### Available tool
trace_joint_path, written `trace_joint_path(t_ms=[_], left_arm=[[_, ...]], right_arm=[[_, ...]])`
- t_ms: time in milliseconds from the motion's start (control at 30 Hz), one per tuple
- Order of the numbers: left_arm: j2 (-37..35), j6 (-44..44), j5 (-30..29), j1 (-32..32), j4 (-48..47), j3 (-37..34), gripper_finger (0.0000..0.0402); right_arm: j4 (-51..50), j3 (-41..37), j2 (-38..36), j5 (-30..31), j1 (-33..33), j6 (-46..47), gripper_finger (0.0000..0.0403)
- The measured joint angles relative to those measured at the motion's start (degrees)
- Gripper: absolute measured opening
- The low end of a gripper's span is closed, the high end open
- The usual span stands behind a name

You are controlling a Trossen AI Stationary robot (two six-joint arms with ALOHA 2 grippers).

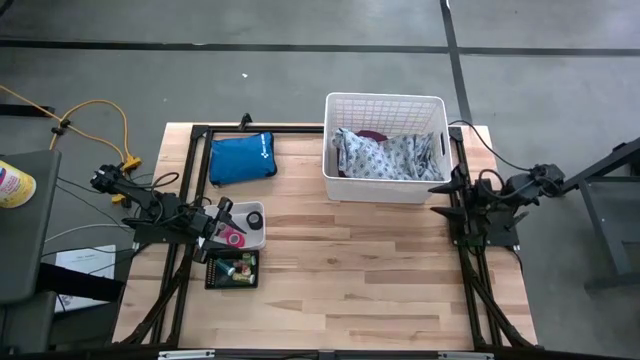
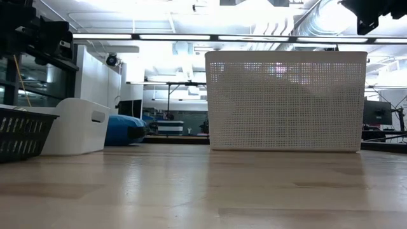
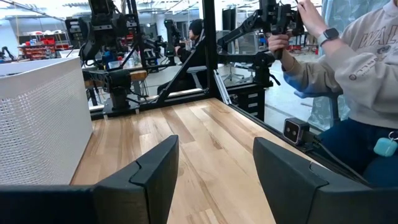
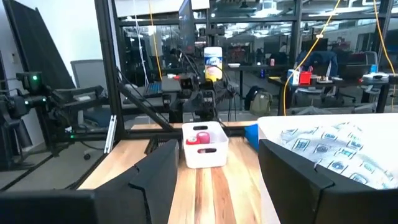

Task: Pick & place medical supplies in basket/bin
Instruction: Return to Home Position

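The large white lattice basket (image 1: 385,108) stands at the table's far right. It holds a grey-patterned garment (image 1: 385,155), and a bit of maroon cloth (image 1: 372,135) shows at its far wall. At the left, a small white tray (image 1: 252,212) holds a pink roll (image 4: 202,138). Just in front of the tray, a black mesh crate (image 1: 232,270) holds small items. My left gripper (image 3: 214,149) hovers level over the tray's left side (image 1: 218,222), open with nothing between its fingers. Beside the basket's near right corner, my right gripper (image 4: 217,152) is also open, level and holding nothing (image 1: 445,186).
A blue pouch (image 1: 242,158) lies at the far left, between the tray and the table's far edge. Bare wood runs across the middle and near part of the table (image 1: 360,290). A seated person (image 3: 367,93) handles a control rig beyond the table's edge.
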Motion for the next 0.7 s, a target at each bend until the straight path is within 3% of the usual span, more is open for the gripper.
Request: trace_joint_path(t_ms=[333,700], left_arm=[[0.00,0.00,0.00,0.00,0.00,0.00,0.0201],[0.00,0.00,0.00,0.00,0.00,0.00,0.0201]], right_arm=[[14.79,-9.62,-0.04,-1.70,0.02,0.36,0.0210],[14.14,-10.25,-0.04,-3.07,0.02,1.22,0.0210]])
